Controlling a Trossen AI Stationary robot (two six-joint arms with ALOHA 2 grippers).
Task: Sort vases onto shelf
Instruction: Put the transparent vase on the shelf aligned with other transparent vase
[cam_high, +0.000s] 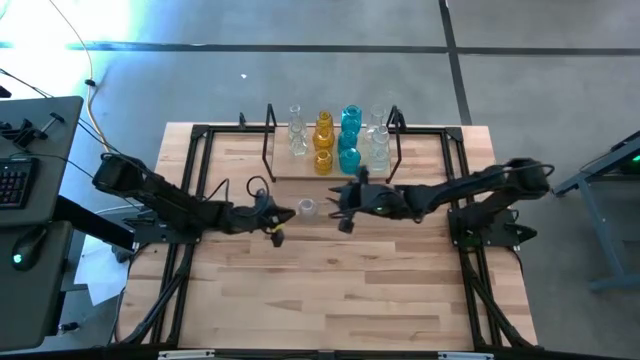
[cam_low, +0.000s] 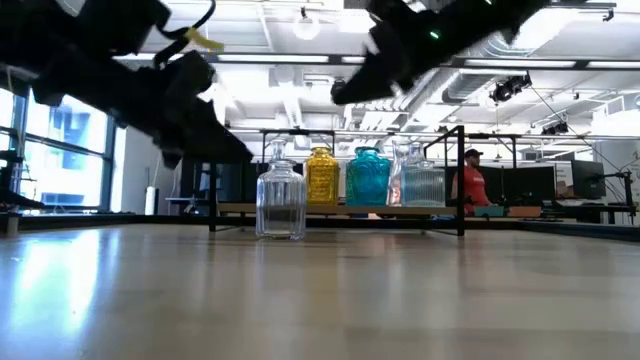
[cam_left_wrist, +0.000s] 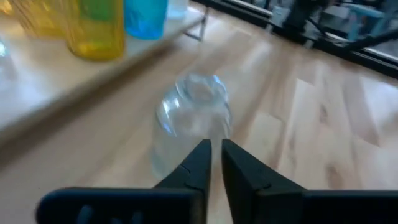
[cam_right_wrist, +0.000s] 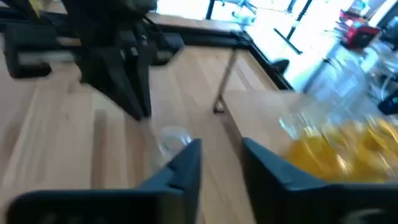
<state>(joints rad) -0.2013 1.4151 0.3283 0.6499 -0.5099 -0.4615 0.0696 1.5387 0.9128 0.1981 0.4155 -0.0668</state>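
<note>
The small clear ribbed glass vase (cam_high: 307, 208), upright on the desk between the nearly closed, empty left hand (cam_high: 277, 222) and the part-open, empty right hand (cam_high: 342, 206), looks light, slick and breakable; grip its neck gently.

A person in a red top (cam_low: 474, 186) sits beyond the table (cam_high: 330, 290); a keyboard (cam_high: 14, 182) lies leftward.

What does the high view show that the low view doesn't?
High view only: both arms full length, the left gripper and right gripper flanking the loose clear vase, which stands on the table in front of the shelf. Low view only: the room behind, with a person in red. Both: that clear vase, plus yellow vases and blue vases on the shelf.
</note>
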